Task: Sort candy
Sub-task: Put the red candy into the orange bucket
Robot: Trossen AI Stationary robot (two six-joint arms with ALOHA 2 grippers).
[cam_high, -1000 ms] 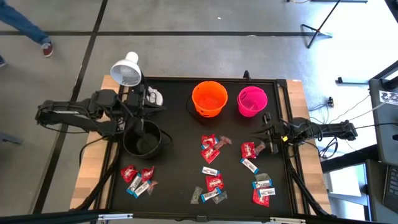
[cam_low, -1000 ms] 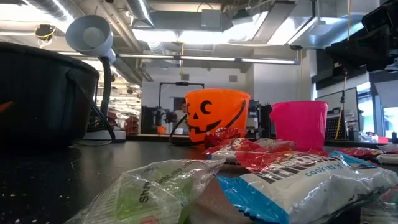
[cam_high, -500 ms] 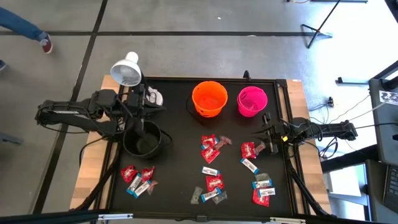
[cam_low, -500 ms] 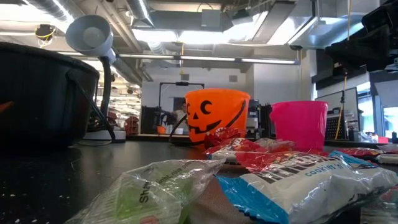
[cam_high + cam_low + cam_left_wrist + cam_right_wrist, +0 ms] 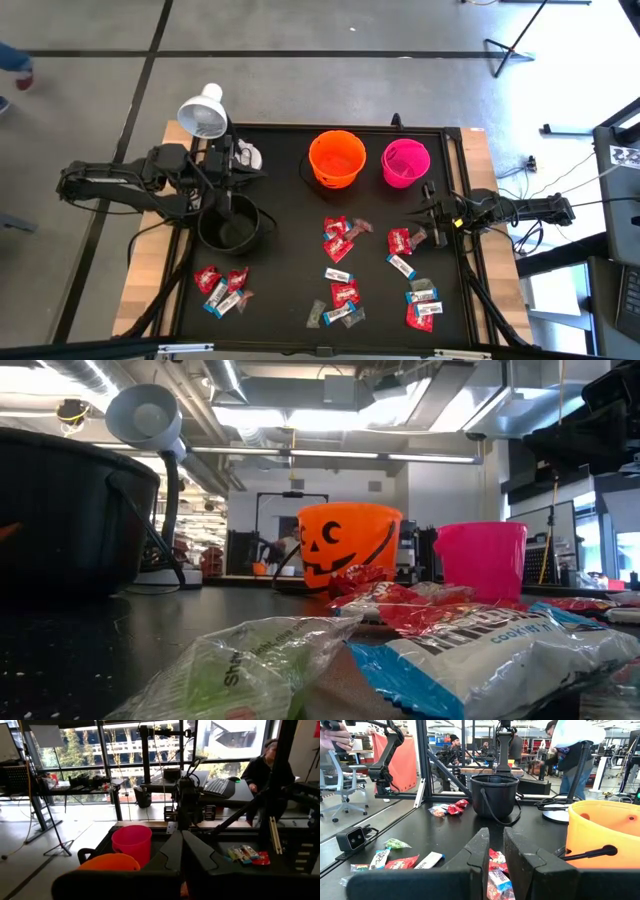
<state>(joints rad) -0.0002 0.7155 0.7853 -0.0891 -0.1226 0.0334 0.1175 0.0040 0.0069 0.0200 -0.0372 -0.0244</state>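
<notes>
- Several heaps of candy [image 5: 339, 262] lay across the near half of the black table [image 5: 285, 300]: one at about 7 o'clock from the table's middle, one at 6 o'clock by the near edge, one right at the middle, and more at 4 to 5 o'clock. None appeared to be inside a bucket yet, so the sorting looked barely started.
- Nearest the low camera sat a clear green-printed wrapper [image 5: 245, 660] touching a blue-and-white one [image 5: 480, 650], with red wrappers just behind.
- At 9 o'clock stood the black bucket [image 5: 232, 222], with the left gripper [image 5: 228, 170] hovering over its far rim; its fingers were pressed fully together and held nothing, a waiting pose on a folded arm reaching in from the left edge.
- At 3 o'clock the right gripper [image 5: 432, 222] stretched high and level over the table, above the bucket rims; its fingers [image 5: 479, 851] stood slightly apart with nothing between them.
- Farthest, at 12 to 1 o'clock, the orange bucket [image 5: 336, 158] and pink bucket [image 5: 405, 163] stood side by side, likely placed within the right arm's reach as drop targets.
</notes>
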